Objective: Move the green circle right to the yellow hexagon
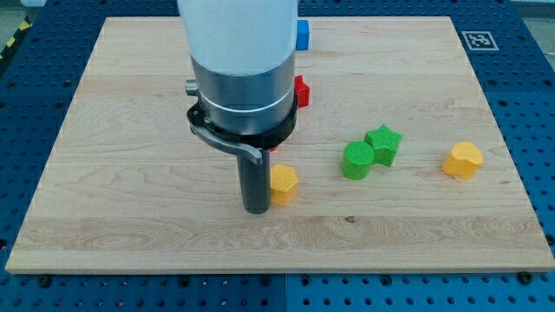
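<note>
My tip (257,209) sat lowest in view, nearest the bottom edge of the wooden worktop (130,234), a bit left of centre; a plain dark rod, no jaws, so nothing to spread or pinch, and it held nothing. Yellow hexagon (284,184) was touching or just beside the rod on the view's right, exact contact hard to tell. Further toward the right edge at about the same depth, the green circle (356,160) sat well apart from the hexagon and from my tip. Green star (383,143) was pressed up against the circle's upper right, slightly farther back. Yellow heart-like block (463,160) sat near the right edge, apart from the green pair. Farther back, a red block (301,91) peeked out from behind the arm's grey collar (243,95), shape unclear. Farthest, at the top edge, a blue block (303,35) was half hidden by the white arm body (236,30), shape unclear. A marker tag (477,40) sat at the top right corner.
</note>
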Available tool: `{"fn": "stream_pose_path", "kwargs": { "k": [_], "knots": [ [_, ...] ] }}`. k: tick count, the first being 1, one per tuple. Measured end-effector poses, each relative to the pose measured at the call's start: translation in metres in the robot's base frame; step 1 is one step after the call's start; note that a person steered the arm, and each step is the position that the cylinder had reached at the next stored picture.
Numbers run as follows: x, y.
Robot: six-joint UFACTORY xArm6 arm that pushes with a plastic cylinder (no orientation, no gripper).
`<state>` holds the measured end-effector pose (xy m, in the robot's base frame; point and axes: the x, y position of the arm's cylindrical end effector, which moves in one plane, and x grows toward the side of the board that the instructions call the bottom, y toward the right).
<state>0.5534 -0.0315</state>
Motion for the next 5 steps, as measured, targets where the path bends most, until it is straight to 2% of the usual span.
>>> {"fn": "stream_pose_path", "kwargs": {
  "k": [1, 2, 4, 5],
  "knots": [
    [-0.024, -0.025],
    [-0.042, -0.005],
    [-0.046, 0.102],
    [-0.055, 0.131]
  ]
}}
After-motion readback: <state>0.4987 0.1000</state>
